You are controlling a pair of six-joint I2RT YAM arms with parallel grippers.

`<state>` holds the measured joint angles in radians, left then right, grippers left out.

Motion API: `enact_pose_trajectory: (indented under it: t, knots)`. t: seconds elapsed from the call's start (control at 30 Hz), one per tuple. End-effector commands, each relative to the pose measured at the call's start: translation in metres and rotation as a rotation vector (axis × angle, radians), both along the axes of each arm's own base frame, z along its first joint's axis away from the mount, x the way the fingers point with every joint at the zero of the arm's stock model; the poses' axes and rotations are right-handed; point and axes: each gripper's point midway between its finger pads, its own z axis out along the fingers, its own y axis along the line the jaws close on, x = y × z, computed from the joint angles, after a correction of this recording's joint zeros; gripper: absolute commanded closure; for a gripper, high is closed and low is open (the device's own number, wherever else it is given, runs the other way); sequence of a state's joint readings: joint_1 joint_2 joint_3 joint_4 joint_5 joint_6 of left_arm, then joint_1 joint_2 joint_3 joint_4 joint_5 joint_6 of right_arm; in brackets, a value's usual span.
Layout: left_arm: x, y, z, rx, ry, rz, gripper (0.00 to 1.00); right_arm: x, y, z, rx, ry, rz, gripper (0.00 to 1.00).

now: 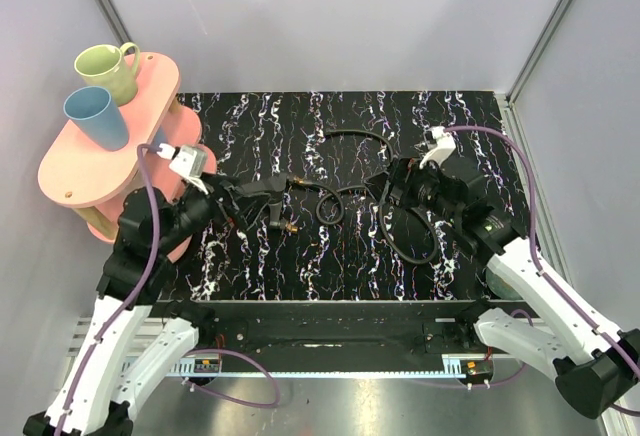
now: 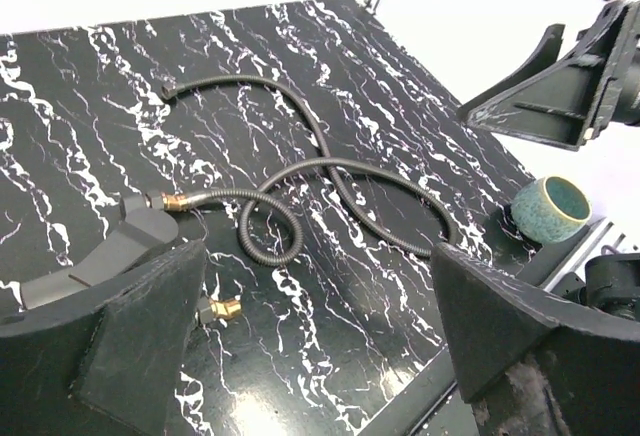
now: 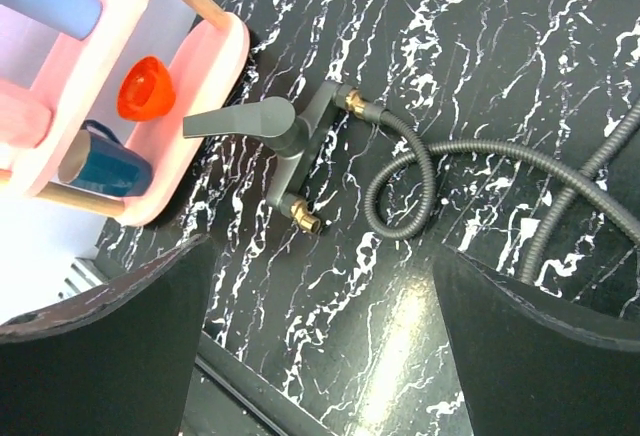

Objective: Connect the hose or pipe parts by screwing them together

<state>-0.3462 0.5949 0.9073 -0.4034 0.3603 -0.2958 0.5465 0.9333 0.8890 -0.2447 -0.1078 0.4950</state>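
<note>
A: Where was the forked fitting (image 3: 280,131)?
B: On the bench (image 1: 300,266), left of centre, long axis pointing at the left pincer (image 1: 212,201), just beside it. The hose (image 3: 415,139) end met one brass tip, but I couldn't tell how tight.
A: Pincers?
B: Both wide, empty. The right pincer (image 1: 395,191) was farther away, over the hose loops. The right wrist view showed the whole fitting. In the left wrist view it was half hidden.

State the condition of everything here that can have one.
hose: loosely looped, one brass end meeting a fitting tip, tightness unclear
forked fitting: lying flat, other tip bare
left hand: open, empty
right hand: open, empty
green mug: upright
blue cup: upright
</note>
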Motion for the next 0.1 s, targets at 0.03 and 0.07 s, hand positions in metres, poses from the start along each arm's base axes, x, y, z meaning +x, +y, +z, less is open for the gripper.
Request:
enact_pose_trajectory:
  t: [0.03, 0.07]
  knots:
    - [0.0073, 0.0020, -0.0128, 0.020, 0.048, 0.025, 0.01, -0.0066, 0.0110, 0.0325, 0.112, -0.059, 0.050, 0.00]
    - [0.0078, 0.0023, -0.0142, 0.022, 0.050, 0.028, 0.01, -0.0067, 0.0109, 0.0328, 0.111, -0.059, 0.052, 0.00]
